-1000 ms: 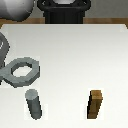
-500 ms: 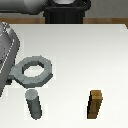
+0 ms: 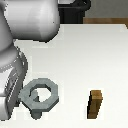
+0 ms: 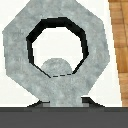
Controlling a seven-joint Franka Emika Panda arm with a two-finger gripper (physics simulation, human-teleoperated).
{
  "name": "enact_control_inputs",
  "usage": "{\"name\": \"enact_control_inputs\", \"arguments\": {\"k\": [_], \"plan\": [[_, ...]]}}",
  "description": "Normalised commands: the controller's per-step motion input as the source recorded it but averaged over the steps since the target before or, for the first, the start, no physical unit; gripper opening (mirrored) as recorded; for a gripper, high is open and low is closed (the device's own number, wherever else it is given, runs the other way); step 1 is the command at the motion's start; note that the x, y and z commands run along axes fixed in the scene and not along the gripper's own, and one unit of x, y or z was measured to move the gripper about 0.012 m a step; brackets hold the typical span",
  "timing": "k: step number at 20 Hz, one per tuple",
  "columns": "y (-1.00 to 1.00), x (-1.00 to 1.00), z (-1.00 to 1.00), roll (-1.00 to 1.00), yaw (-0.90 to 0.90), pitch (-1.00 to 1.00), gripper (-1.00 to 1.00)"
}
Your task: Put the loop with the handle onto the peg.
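The loop with the handle (image 3: pixel 44 95) is a flat grey ring held level low over the table at the exterior view's left. My gripper (image 3: pixel 23 95) is shut on its handle tab. The peg (image 3: pixel 36 114) stands right under the ring, and only its lower end shows below it. In the wrist view the loop (image 4: pixel 17 45) fills the picture, and the peg's rounded top (image 4: pixel 59 67) shows inside the hole, close to the handle side rather than centred. The gripper's fingertips show there on both sides of the handle tab, just above a dark band.
A brown wooden square-sided block (image 3: pixel 96 104) stands upright to the exterior view's right of the peg. The white table (image 3: pixel 90 55) ends at a wooden floor (image 4: pixel 120 30). My arm's bulky white links (image 3: pixel 30 25) cover the left side.
The loop has moved towards the exterior view's right and come down over the peg. The arm has swung in with it and now covers more of the left side.
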Motion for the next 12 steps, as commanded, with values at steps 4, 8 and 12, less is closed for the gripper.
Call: {"name": "enact_control_inputs", "arguments": {"k": [4,8,12], "plan": [[-1.0,0.0,0.0,0.0,0.0,0.0,-1.0],[-0.25,0.0,-0.25,0.0,0.0,0.0,-1.0],[0.5,0.0,0.0,0.0,0.0,0.0,-1.0]]}}
